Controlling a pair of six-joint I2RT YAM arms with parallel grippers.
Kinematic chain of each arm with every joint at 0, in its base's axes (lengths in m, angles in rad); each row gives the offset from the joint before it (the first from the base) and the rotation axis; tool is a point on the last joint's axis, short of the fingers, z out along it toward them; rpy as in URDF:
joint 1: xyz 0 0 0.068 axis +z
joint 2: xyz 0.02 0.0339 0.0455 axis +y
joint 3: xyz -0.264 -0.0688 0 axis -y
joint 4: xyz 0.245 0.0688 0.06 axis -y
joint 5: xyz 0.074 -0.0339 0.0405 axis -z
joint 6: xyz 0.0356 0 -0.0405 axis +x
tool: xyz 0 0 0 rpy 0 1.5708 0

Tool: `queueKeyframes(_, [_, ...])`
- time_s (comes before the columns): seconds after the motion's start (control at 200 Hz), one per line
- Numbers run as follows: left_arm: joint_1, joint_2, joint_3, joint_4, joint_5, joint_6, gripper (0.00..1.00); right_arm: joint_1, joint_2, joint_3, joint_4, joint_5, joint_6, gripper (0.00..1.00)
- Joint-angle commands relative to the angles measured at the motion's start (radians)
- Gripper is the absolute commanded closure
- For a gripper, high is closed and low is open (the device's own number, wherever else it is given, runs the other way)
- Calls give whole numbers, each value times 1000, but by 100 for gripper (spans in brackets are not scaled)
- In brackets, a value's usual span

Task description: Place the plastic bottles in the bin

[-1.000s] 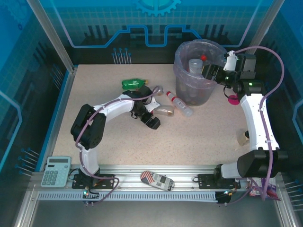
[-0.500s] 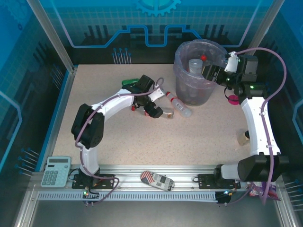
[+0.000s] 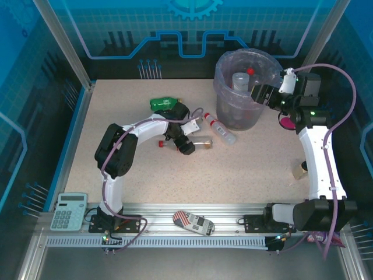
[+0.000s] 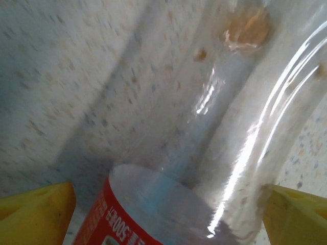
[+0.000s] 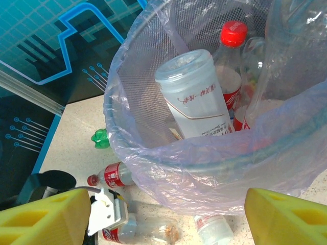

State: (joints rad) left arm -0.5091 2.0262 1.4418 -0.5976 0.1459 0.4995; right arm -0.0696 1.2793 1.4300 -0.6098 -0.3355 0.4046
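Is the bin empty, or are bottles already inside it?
Not empty: the right wrist view shows a clear bottle and a red-capped bottle inside the bin.

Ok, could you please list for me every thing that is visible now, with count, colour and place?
bin: 1, grey with lilac bag, far right
bottles inside it: at least 3, clear, red print or caps
green bottle: 1, green, lying left of bin
loose clear bottles: apparently 3, red labels; one beside bin, one near green bottle, one between the fingers of the left end effector
pink cup: 1, pink, right of bin
calculator: 1, pale, near-left corner
flag-patterned item: 1, front rail
left end effector: open, astride that lying bottle
right end effector: open, empty, at bin's rim
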Motion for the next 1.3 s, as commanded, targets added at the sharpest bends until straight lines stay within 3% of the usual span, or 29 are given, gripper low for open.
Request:
queueKeyframes(0.0, [-13,-59,-53,20,-22,-19,11,-12,-3,-12,33,-29,17,20])
queueKeyframes(0.41, [-36,-163,-143,80,-76,-118,35,-11,-31,-29,29,-36,22,20])
queueKeyframes(0.69, [-36,-323,-227,104,-145,-209,37,23,-48,-7,24,-37,31,20])
queueKeyframes(0.845, [-31,-475,-240,151,-164,-359,37,67,-58,25,19,-32,41,20])
queueKeyframes(1.041, [-30,-620,-284,315,-39,-469,37,171,-27,63,57,-53,75,20])
queueKeyframes(1.296, [-43,-659,-278,387,91,-486,37,317,90,102,173,-68,118,11])
